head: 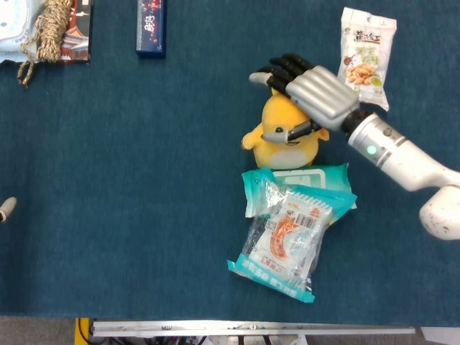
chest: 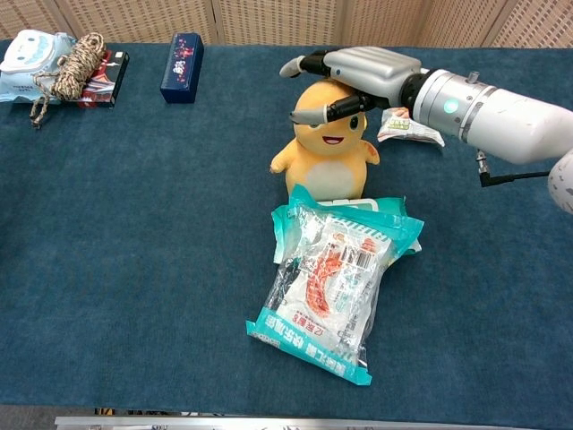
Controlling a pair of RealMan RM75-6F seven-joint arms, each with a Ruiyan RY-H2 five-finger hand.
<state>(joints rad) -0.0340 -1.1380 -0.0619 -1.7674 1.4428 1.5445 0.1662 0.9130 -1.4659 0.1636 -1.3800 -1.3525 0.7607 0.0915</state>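
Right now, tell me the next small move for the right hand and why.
Probably move the open right hand back to the right, away from the yellow plush toy. The hand sits over the toy's head with fingers spread and thumb at the forehead, holding nothing; the toy stands upright against the teal snack packs.

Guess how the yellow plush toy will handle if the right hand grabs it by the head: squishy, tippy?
Probably soft: the yellow plush toy looks stuffed, so it should give under the right hand over its head. Likely light. It stands upright against the teal packet, so a push might topple it.
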